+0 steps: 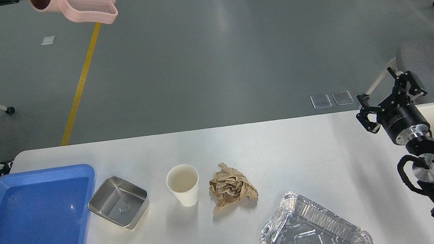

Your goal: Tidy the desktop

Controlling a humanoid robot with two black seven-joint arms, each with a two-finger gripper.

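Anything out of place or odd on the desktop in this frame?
Nothing spilled. A crumpled brown paper wad lies loose on the desktop beside the upright paper cup. Oddest: the pink mug hangs tilted at the frame's top-left, far above the table.

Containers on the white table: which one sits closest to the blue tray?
The square steel dish, right beside the blue tray. The paper cup and the crinkled foil pan sit farther right.

1 head view — high, looking forward-down over the desktop (290, 154).
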